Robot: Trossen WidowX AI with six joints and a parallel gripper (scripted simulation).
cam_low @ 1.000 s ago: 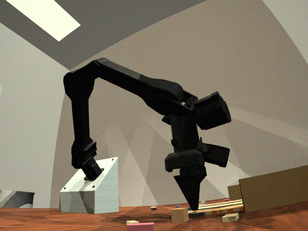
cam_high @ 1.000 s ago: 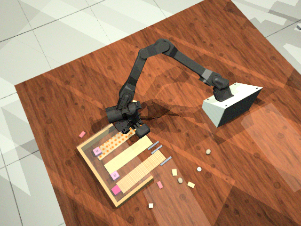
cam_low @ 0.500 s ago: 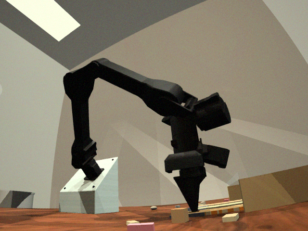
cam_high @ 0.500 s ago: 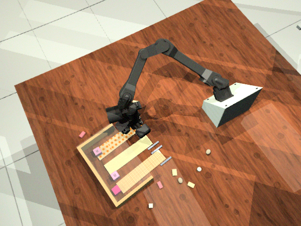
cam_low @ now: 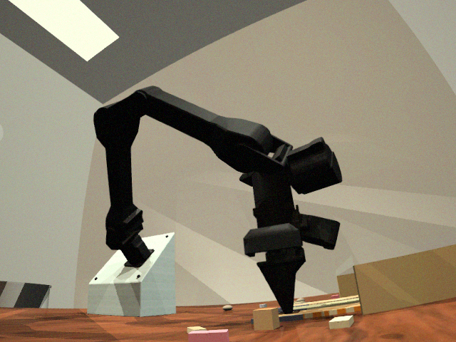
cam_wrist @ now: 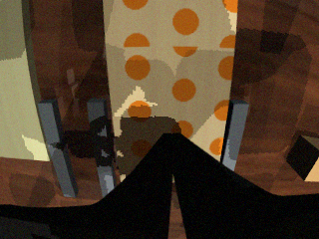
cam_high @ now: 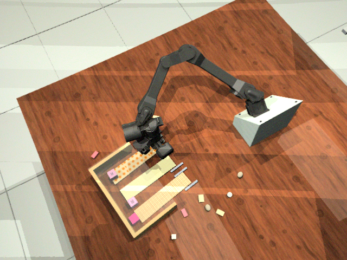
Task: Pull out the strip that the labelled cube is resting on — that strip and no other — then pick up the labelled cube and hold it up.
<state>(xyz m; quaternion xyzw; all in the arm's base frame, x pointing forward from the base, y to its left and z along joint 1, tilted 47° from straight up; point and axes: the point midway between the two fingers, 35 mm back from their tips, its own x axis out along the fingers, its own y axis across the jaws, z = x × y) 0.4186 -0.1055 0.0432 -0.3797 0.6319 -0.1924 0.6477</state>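
The black gripper is shut and empty. Its tips are over the near part of the orange-dotted strip, very close to it or touching; the exact gap is unclear. In the top view the gripper body hides the tips. A pink cube with a letter like R sits at the dotted strip's far end. A second pink cube with a similar letter is at the far end of the plain yellow strip. A plain magenta cube is by the far end of the checked strip.
A wooden-walled tray surrounds the strips on three sides. Blue-grey bars stand beside the strips' near ends. A tan block is near the gripper. Small blocks and pebbles lie outside the tray.
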